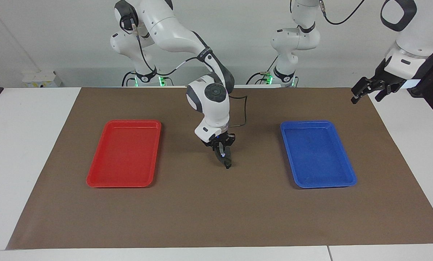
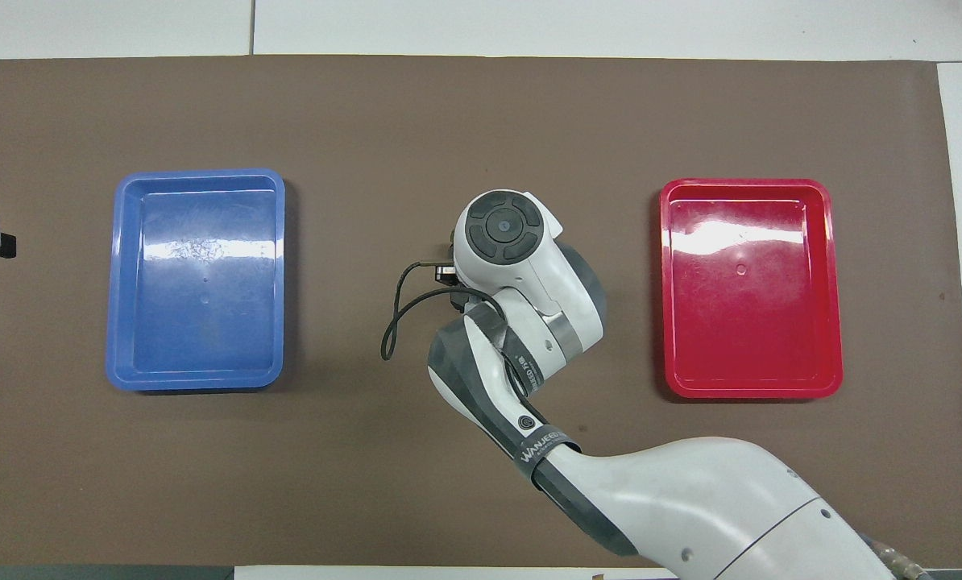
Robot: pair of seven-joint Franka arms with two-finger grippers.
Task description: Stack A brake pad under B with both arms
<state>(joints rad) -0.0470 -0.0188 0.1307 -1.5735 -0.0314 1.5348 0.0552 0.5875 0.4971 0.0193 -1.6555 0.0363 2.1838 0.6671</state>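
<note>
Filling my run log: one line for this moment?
right gripper: shut on brake piece, low between red tray and blue tray | left gripper: open, raised over mat edge

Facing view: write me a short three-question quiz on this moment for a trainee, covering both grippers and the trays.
1. Fill in: the left gripper, raised at the left arm's end of the table, is ____.
2. Which gripper is low between the blue tray and the red tray? A) left gripper B) right gripper
3. True or false: the red tray holds a brake piece.
Key: 1 open; 2 B; 3 false.
</note>
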